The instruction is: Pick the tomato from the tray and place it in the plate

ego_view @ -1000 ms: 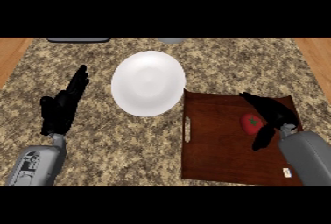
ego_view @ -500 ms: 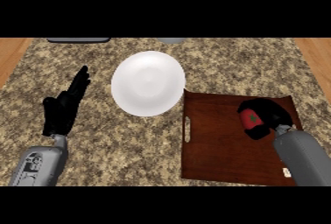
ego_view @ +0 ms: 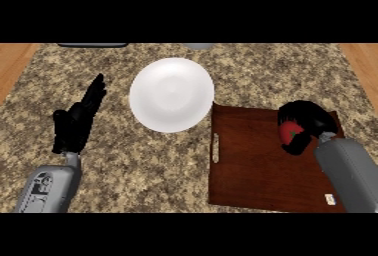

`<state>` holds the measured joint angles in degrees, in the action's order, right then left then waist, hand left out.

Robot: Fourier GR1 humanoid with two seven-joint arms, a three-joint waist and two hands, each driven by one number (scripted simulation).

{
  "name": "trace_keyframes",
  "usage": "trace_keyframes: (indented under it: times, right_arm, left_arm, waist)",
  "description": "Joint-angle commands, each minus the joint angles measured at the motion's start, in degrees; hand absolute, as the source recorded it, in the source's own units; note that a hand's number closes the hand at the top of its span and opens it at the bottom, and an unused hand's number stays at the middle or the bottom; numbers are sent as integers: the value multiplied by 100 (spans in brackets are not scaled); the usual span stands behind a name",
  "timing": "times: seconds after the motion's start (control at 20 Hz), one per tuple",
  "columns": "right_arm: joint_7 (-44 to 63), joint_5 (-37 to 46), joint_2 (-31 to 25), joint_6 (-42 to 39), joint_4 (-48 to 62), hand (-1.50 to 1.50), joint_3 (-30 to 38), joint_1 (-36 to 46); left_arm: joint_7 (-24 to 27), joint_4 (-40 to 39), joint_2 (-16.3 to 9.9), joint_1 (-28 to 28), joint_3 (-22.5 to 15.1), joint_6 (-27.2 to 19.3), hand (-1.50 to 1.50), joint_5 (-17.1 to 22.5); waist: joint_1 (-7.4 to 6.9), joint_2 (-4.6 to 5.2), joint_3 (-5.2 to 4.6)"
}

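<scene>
A red tomato (ego_view: 288,133) with a green stem shows at the right side of the dark wooden tray (ego_view: 255,170). My right hand (ego_view: 306,125) is curled round the tomato and hides part of it. A white plate (ego_view: 172,94) lies on the counter to the left of the tray's far corner. My left hand (ego_view: 77,120) rests open at the left, fingers straight and pointing away, well apart from the plate.
The speckled stone counter (ego_view: 140,170) runs under everything. A dark flat object (ego_view: 92,45) and a grey round one (ego_view: 198,46) sit at the far edge. Wood flooring (ego_view: 15,60) shows beyond both sides.
My right hand came down over the tomato and its fingers closed round it; hand and tomato now sit slightly higher and to the right. The left hand stayed still.
</scene>
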<state>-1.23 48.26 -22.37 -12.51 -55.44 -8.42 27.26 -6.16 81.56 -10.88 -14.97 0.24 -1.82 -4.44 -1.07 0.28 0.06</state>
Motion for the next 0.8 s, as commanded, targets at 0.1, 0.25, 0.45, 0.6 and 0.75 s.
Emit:
trace_keyframes:
  times: [0.1, 0.25, 0.45, 0.6, 0.75]
  right_arm:
    - [-1492, 203, -389, -378, 505, 150, -386, 1370]
    - [-2265, 88, -449, -349, 710, 150, -349, 1857]
    - [-3390, -468, -428, 214, 912, 150, 236, 2258]
    - [-4072, -834, -322, 344, 1206, 150, 562, 2571]
    - [-4950, -1101, -403, 127, 1541, 150, 719, 2861]
  left_arm:
    - [127, 29, 208, -221, -326, 114, 0, -65]
    - [25, 47, 194, -469, -378, 166, 0, -87]
    - [12, 65, 253, -456, -413, 123, 0, -111]
    - [13, 2, 273, -478, -413, 84, 0, -145]
    - [-9, -5, 278, -533, -392, 73, 0, -140]
  waist:
    - [-690, 256, 27]
    - [-821, 330, 45]
    - [-746, 302, 59]
    - [-736, 316, 49]
    - [-684, 288, 36]
